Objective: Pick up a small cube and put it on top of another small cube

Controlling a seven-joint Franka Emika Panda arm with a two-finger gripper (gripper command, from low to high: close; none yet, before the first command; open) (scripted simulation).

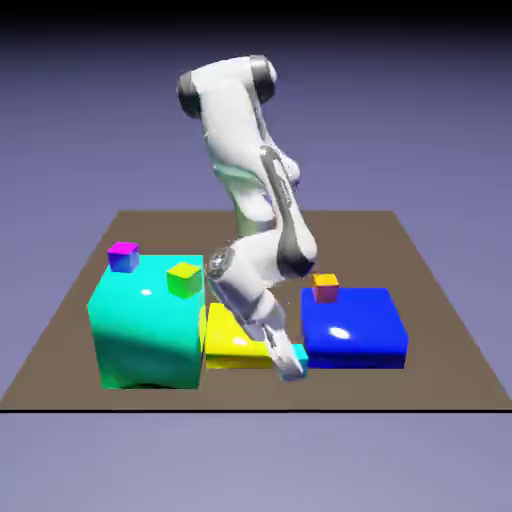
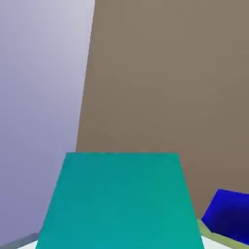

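The tiny teal cube sits clamped between the closed fingertips of the gripper, low at the table's near side, between the yellow block and the blue block. A tilted lift could clip the blue block's corner and twist the cube in its grip; a skewed hold could spoil the placing, tipping the small yellow-and-green cube off the tall cyan block it rests on. In the hand view the teal cube fills the bottom middle, directly between the fingers, the blue block off to the right.
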